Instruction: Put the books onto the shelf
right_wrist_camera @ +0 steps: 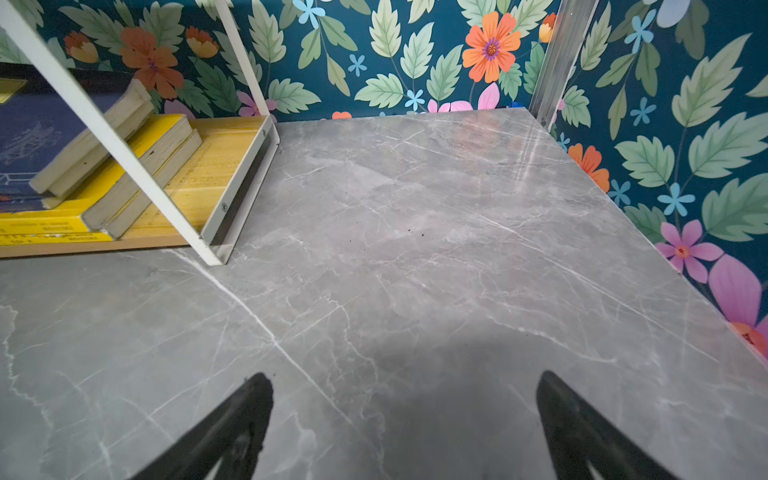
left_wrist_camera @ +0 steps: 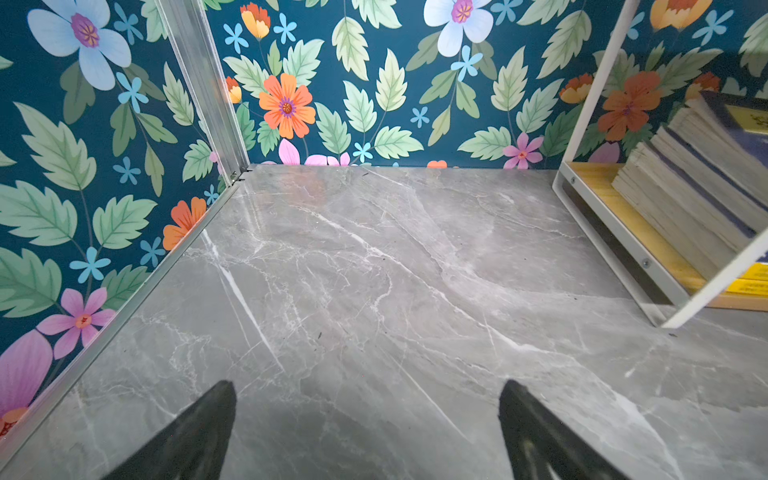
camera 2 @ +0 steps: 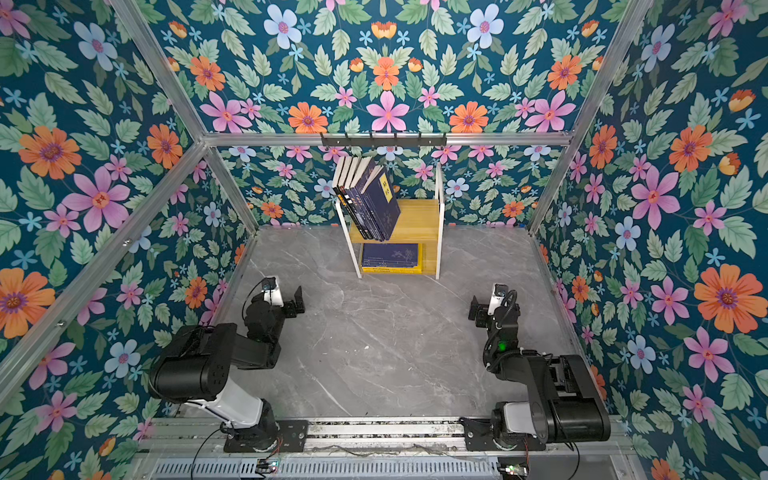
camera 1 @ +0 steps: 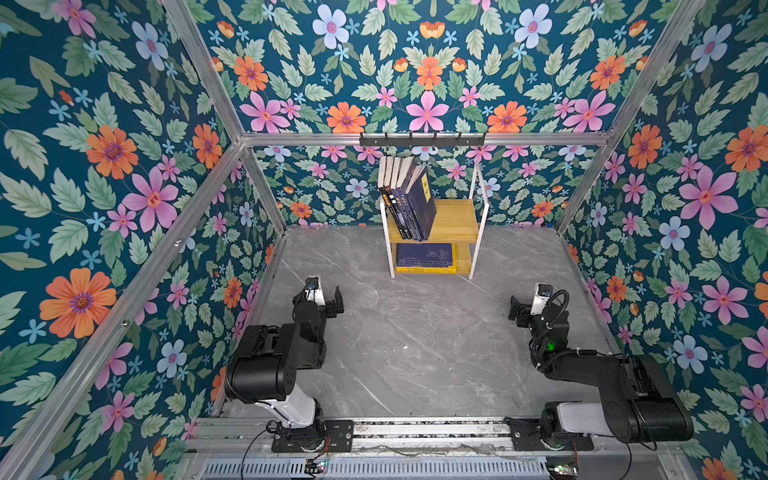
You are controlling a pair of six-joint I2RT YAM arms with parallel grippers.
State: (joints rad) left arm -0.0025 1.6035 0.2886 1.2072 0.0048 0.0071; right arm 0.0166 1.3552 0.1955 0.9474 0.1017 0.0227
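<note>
The left gripper (left_wrist_camera: 365,390) has its two fingers spread wide with nothing between them, low over the gray table (camera 1: 415,353), and the right gripper (right_wrist_camera: 405,380) is spread wide and empty too. The shelf (camera 1: 478,232) stands well ahead of both grippers by the back wall (camera 1: 332,199), off to the right of the left one and off to the left of the right one. Some books (camera 1: 409,203) stand leaning on its top board (camera 1: 457,220), and a pile (camera 1: 424,255) of more lies flat on its bottom board (camera 1: 463,259), all well apart from both grippers.
</note>
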